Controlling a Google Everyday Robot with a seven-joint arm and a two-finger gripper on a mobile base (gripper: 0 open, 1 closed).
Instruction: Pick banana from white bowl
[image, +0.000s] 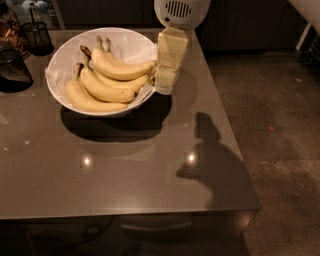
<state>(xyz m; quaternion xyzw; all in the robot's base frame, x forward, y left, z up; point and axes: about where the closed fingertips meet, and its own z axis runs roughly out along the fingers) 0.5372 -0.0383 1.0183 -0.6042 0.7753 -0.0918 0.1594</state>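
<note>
The white bowl (65, 65) stands on the far left part of the grey table (125, 170), lined with crumpled white paper. Four yellow bananas (107, 80) lie in it, stems pointing up and left. My gripper (165, 86) hangs from the white arm housing at the top of the camera view. Its pale yellow body reaches down beside the bowl's right rim, close to the banana tips.
A dark wire-mesh cup (36, 37) stands at the far left of the table. A dark object (12, 70) sits at the left edge. The table's right edge (225, 125) borders a speckled floor (280, 130). The arm's shadow (210, 155) falls on the table's right side.
</note>
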